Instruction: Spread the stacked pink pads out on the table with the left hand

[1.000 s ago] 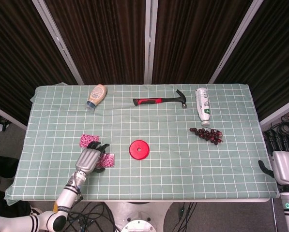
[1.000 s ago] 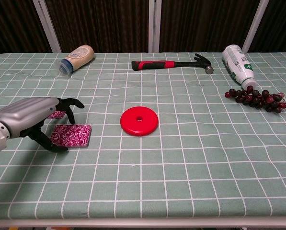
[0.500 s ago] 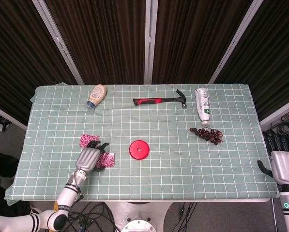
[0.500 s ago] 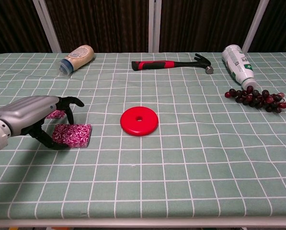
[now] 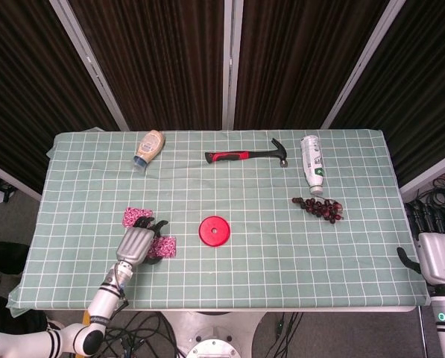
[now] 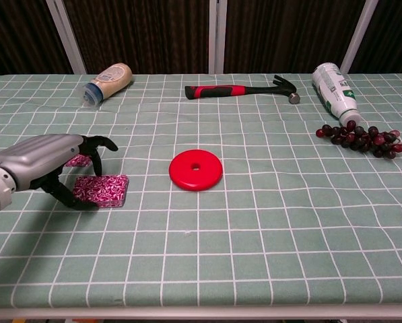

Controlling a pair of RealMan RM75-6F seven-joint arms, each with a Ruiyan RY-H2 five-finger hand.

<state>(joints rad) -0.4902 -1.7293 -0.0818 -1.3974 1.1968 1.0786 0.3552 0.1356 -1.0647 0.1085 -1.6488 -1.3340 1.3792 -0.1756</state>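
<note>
Chest view: the left hand (image 6: 49,165) hovers with fingers apart, holding nothing, over two pink pads (image 6: 103,190) lying apart on the worktop (image 6: 268,222).

Left hand (image 6: 42,161) low, fingers curled downward; right hand (image 5: 439,253) idle.

The left hand (image 6: 42,161) is at rest, the near pad (image 6: 101,190) under its fingertips (image 6: 79,204) staying where it was.
</note>
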